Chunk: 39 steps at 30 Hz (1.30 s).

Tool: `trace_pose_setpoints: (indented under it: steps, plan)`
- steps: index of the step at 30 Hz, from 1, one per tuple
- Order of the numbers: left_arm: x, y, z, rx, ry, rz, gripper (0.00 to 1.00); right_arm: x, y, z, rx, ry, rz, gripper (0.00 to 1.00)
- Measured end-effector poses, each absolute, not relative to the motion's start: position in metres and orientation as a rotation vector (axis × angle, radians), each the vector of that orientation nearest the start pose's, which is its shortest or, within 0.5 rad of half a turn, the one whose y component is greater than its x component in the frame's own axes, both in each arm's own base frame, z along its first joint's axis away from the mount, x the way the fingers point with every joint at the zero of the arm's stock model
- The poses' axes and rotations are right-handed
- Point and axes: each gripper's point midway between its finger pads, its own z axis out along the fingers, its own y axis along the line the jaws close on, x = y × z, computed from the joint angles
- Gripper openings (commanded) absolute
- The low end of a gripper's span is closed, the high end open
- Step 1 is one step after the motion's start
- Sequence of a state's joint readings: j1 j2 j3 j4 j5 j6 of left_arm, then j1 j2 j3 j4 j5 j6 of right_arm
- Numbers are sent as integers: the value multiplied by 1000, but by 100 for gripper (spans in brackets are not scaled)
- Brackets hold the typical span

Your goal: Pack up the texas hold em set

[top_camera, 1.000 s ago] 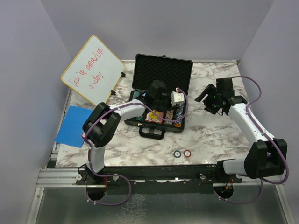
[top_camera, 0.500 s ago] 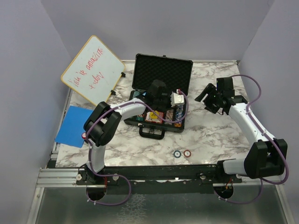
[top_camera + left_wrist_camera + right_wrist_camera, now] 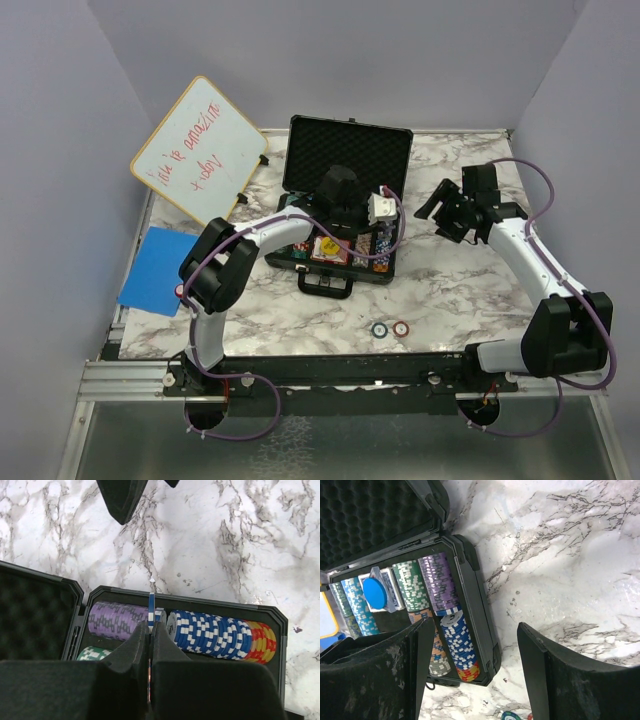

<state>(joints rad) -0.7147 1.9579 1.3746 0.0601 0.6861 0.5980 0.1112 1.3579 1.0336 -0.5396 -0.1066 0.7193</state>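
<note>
Case (image 3: 345, 155): open mid-counter (image 3: 450, 290), foam lid tipped back, chips packed in rows inside.
Left claw (image 3: 150, 628): over the case, pinched tight on a striped chip (image 3: 151, 607) held on edge, at the end of the purple row (image 3: 117, 620), next to the blue row (image 3: 210, 632).
Right claw (image 3: 476, 627): spread wide, holding nothing, above bare counter just right of the case.
Disc (image 3: 374, 592): blue, lying on a card deck in the case.
Loose chips: a blue-ringed chip (image 3: 380, 329) and a red-ringed chip (image 3: 401, 328) side by side near the front edge, well apart from the case.
Board (image 3: 195, 150): propped at the left, with a blue pad (image 3: 155, 270) in front of it.
</note>
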Motion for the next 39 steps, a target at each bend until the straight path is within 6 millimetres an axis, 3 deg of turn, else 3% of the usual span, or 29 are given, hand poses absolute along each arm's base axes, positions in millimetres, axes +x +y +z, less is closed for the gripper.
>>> trace_pose_setpoints:
  steps: [13, 21, 24, 32, 39]
  plan:
    - [328, -416, 115, 1618, 1376, -837, 2, 339, 92, 139, 664, 2416, 544, 73]
    - [335, -418, 96, 1637, 1424, -802, 29, 337, 95, 140, 656, 2419, 563, 73]
    - [338, -418, 95, 1633, 1434, -786, 30, 337, 95, 140, 653, 2420, 564, 73]
    - [341, -420, 101, 1630, 1427, -781, 5, 337, 95, 139, 651, 2422, 563, 73]
    - [340, -419, 100, 1632, 1430, -784, 0, 336, 95, 139, 644, 2424, 564, 72]
